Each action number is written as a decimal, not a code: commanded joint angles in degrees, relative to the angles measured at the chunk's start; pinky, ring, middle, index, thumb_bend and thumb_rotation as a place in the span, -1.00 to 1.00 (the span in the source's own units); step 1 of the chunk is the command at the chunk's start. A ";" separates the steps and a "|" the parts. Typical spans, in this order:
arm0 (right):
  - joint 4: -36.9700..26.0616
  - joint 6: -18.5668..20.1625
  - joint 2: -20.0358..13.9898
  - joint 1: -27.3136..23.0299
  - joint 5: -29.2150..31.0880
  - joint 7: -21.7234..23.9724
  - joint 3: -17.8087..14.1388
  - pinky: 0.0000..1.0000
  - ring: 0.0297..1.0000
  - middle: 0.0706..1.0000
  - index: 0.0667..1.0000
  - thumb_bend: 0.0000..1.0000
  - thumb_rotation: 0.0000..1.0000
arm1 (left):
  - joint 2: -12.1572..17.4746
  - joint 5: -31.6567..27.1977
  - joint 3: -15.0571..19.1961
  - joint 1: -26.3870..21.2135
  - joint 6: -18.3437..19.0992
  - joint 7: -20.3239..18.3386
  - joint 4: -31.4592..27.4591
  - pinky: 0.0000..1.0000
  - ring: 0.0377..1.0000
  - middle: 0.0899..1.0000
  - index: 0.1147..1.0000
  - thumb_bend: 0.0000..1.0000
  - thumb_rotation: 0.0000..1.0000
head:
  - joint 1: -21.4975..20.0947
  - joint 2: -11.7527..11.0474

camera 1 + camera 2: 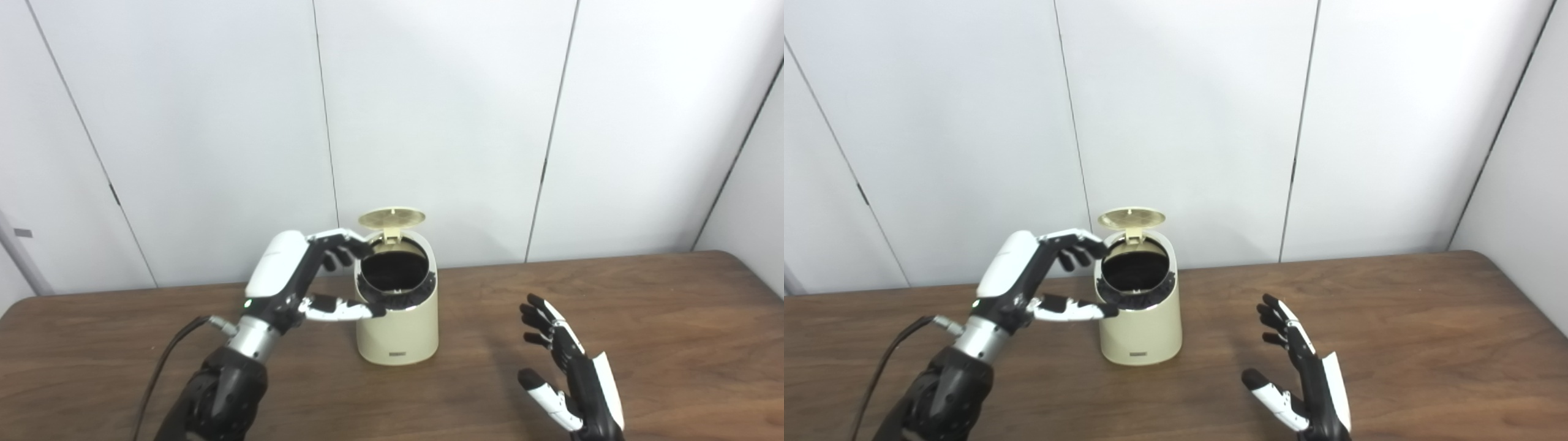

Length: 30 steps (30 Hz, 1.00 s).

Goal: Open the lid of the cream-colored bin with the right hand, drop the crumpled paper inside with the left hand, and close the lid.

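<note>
- The cream-colored bin [398,318] stands on the table [674,318], its lid [392,218] tipped up at the back.
- The left hand [294,275] is at the bin's rim, fingers apart, empty; no paper is visible.
- The right hand [566,380], spread and empty, lies well to the bin's right, so it is the farther from the lid.
- Both views agree; the bin's inside is dark in each.

A: Where is the cream-coloured cylindrical plastic bin [398,318] placed?

B: On the brown wooden table [674,318], near its back edge, before the white panelled wall [441,110]; its round hinged lid [392,217] is raised behind the opening.

A: And the hands?

B: The left hand [294,275] is held just left of the rim; the right hand [566,373] is set apart, right of the bin and nearer the front.
</note>
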 commanded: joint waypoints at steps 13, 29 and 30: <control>1.60 -0.41 0.97 0.76 -0.29 0.07 0.26 0.50 0.65 0.65 0.72 0.79 0.70 | 3.12 -7.07 8.28 6.60 -0.87 -0.05 -8.04 -0.04 0.10 0.16 0.11 1.00 -0.41 | 0.68 0.14; 2.16 -1.36 -0.75 0.83 0.78 0.51 -1.23 0.57 0.69 0.66 0.73 0.69 0.70 | 2.57 -26.89 16.04 19.77 -8.57 -1.63 -6.22 0.50 0.63 0.64 0.55 0.76 0.10 | 2.78 0.51; 2.18 -1.46 -0.82 0.83 0.93 0.58 -1.29 0.58 0.69 0.66 0.73 0.68 0.69 | 2.41 -26.87 16.19 20.18 -8.50 -1.53 -6.47 0.50 0.63 0.64 0.55 0.76 0.11 | 2.80 0.52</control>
